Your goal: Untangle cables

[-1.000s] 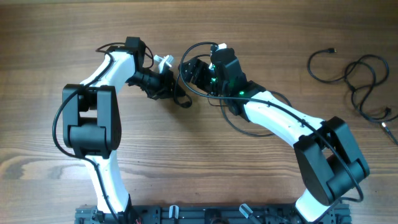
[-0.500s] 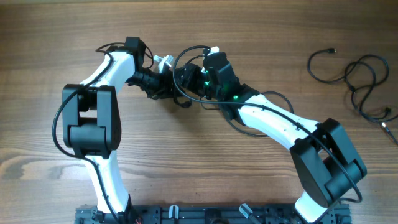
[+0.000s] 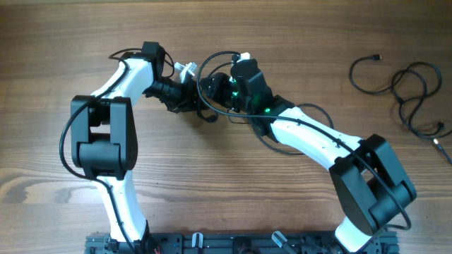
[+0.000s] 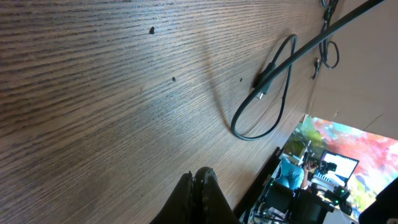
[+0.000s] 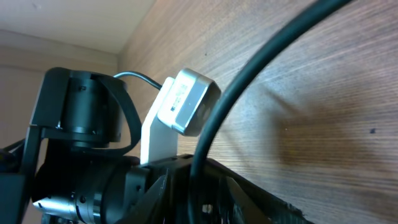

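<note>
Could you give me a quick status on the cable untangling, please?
Left gripper shut, a cable held in it. Right gripper closing on cable loop, raised off table. Other cables loose far right. Grippers crowded together.

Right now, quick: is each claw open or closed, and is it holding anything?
Left gripper: closed, fingertips together, a black cable between them.
Right gripper: closing on a black cable that runs up from between its fingers.

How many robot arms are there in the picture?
2. The left arm stands on the left and the right arm on the right. Both reach toward the top middle, where the right pincer is closing on a cable.
</note>
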Controlling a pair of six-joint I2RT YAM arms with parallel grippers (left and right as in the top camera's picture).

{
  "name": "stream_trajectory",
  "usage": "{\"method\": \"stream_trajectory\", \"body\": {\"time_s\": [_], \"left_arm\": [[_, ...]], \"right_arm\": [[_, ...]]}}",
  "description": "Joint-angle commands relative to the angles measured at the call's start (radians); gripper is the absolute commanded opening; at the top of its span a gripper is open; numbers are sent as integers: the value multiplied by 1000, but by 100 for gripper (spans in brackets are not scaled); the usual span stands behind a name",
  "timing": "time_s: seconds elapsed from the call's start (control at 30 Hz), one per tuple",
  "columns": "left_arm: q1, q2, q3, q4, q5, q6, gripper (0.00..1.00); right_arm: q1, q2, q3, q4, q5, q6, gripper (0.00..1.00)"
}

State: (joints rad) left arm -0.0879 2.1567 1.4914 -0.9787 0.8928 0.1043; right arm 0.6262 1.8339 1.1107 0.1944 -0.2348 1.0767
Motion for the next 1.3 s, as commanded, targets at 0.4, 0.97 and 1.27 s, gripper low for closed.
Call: {"method": "stream_trajectory", "body": {"time_s": [0.4, 0.97, 1.27], "left_arm": [[-2, 9, -3, 3, 27, 23, 4], [7, 9, -3, -13, 77, 24, 4], [35, 9, -3, -108, 249, 203, 4]], "right_arm": [[1, 82, -6, 81, 9, -21, 4], [-87, 82, -6, -311, 190, -139, 4], [-89, 91, -6, -327, 192, -212, 4]]}}
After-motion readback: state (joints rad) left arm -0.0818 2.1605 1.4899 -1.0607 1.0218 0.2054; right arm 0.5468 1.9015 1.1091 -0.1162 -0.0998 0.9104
